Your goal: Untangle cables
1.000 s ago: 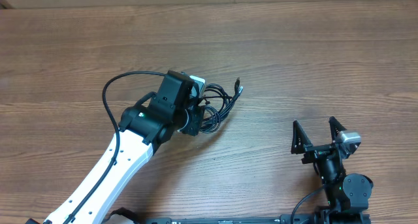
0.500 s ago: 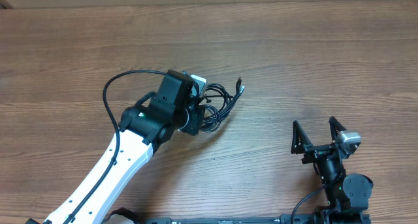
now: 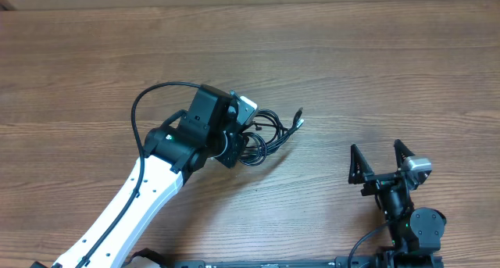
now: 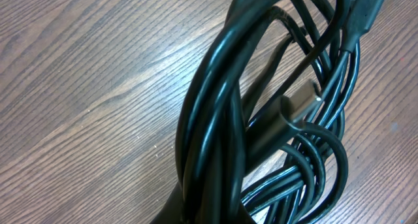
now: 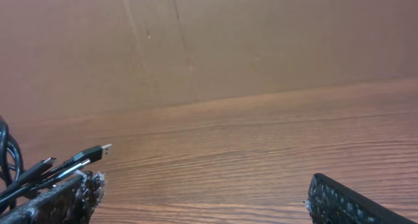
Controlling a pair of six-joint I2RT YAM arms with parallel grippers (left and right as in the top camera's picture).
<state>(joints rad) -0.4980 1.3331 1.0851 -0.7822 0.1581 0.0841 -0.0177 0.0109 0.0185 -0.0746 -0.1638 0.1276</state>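
The cables (image 3: 269, 131) are a small knotted bundle of thin black cords held above the wooden table, with metal-tipped plug ends pointing right (image 3: 298, 121). My left gripper (image 3: 244, 137) is on the bundle's left side and shut on it. The left wrist view is filled by the cables' looped cords (image 4: 274, 119), with a plug end in the middle. My right gripper (image 3: 380, 157) is open and empty, near the table's front right, apart from the cables. In the right wrist view the cables' plug ends (image 5: 91, 153) show at the far left.
The wooden table (image 3: 351, 57) stretches below the bundle. A thicker black robot cable (image 3: 156, 96) arches over the left arm. A brown wall (image 5: 228, 41) stands behind the table.
My left gripper and the cable bundle have shifted to the right and slightly toward the front; the plug ends now point further right. The right arm has not moved.
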